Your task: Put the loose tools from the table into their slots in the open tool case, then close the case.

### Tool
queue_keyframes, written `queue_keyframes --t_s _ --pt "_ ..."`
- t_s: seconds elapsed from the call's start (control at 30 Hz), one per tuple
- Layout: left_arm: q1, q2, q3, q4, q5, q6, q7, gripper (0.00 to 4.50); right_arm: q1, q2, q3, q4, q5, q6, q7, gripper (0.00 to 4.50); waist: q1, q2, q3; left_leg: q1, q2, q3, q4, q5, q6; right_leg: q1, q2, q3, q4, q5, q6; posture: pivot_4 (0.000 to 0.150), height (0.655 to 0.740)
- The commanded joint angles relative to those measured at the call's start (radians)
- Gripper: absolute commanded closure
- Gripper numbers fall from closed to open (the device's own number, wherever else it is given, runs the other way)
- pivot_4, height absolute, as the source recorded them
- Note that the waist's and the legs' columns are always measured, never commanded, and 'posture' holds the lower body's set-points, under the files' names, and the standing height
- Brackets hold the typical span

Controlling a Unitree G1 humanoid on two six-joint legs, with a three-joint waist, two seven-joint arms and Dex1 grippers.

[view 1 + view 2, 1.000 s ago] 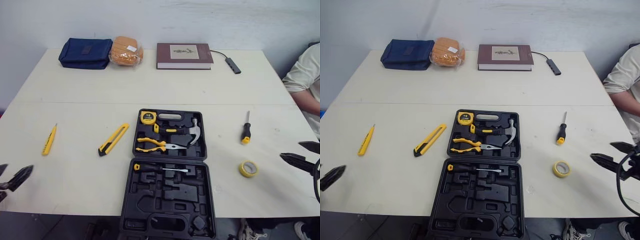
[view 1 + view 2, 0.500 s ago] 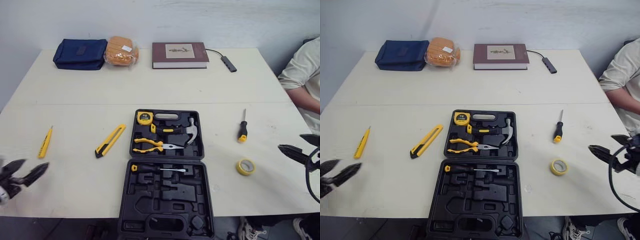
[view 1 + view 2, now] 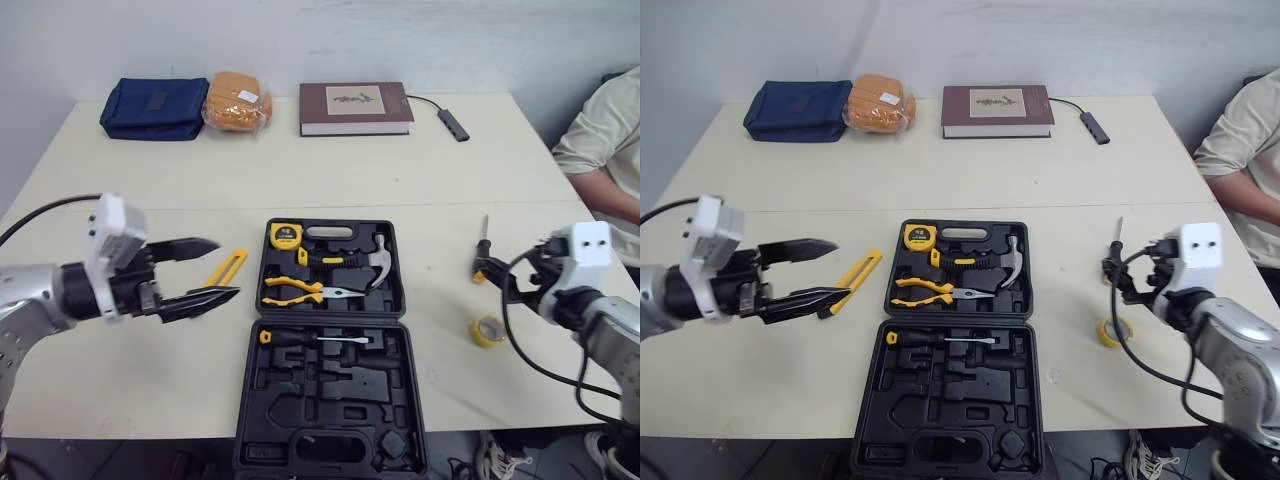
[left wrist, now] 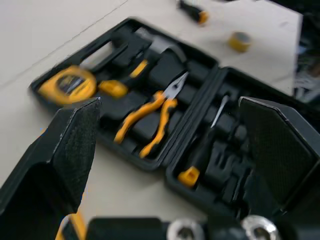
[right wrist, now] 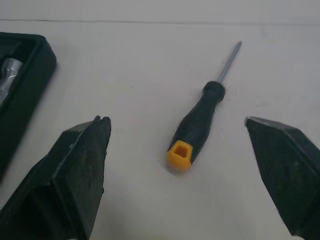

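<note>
The black tool case (image 3: 396, 388) lies open at the table's front middle. It holds a tape measure (image 3: 284, 236), a hammer (image 3: 375, 262), pliers (image 3: 305, 290) and a screwdriver (image 3: 315, 338). My left gripper (image 3: 226, 268) hovers open just left of the case, above a yellow utility knife (image 3: 228, 264) that it partly hides. My right gripper (image 3: 1118, 278) is open close to a black and yellow screwdriver (image 5: 197, 125), which lies on the table between its fingers (image 5: 75, 170) in the right wrist view. A yellow tape roll (image 3: 488, 331) sits near that gripper.
A blue pouch (image 3: 150, 107), a bagged loaf (image 3: 235, 100), a brown book (image 3: 355, 108) and a cabled adapter (image 3: 452, 124) line the far edge. A person's sleeve (image 3: 600, 140) is at the table's right side. Bare table lies between the case and the far objects.
Both arms have come inward from the table's sides. The left gripper is now over the utility knife, the right one at the loose screwdriver. The camera shifted slightly.
</note>
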Motion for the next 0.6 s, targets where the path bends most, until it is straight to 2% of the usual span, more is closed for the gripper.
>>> queue_keyframes --t_s 0.03,0.13,0.27,0.57,0.6 --pt "-0.147 -0.02 -0.123 0.055 0.029 -0.045 -0.061 0.06 -0.044 0.042 0.061 0.019 -0.067 -0.025 -0.081 0.0 0.0 0.0 0.0 0.0 0.0 0.001 0.0 0.0 0.0 0.0 0.0 0.0 0.001 0.0 0.0 0.15 0.74" --pt "-0.293 -0.081 -0.245 0.134 0.09 -0.097 -0.115 0.06 -0.078 0.096 0.105 0.082 -0.13 -0.062 -0.145 0.0 0.001 0.0 0.0 0.0 0.0 0.002 0.0 0.002 0.0 0.0 0.002 0.001 0.004 0.0 0.001 0.15 0.74" --pt "-0.41 -0.173 -0.329 0.242 0.177 -0.167 -0.125 0.06 -0.108 0.151 0.111 0.145 -0.189 -0.088 -0.207 0.0 0.002 -0.001 0.0 0.0 0.0 0.005 0.001 0.004 0.001 -0.002 0.004 0.003 0.007 0.001 0.001 0.15 0.74" --pt "-0.465 -0.248 -0.379 0.283 0.219 -0.202 -0.195 0.06 -0.106 0.209 0.147 0.24 -0.253 -0.194 -0.209 0.0 -0.001 -0.002 0.001 -0.003 0.002 0.009 0.001 0.005 -0.002 -0.008 0.008 0.009 0.011 0.001 0.001 0.15 0.74" --pt "-0.471 -0.254 -0.381 0.288 0.223 -0.2 -0.197 0.01 -0.103 0.213 0.153 0.248 -0.264 -0.211 -0.21 0.26 -0.001 -0.002 0.001 -0.003 0.002 0.009 0.002 0.005 -0.002 -0.009 0.008 0.009 0.012 0.001 0.001 0.15 0.74"
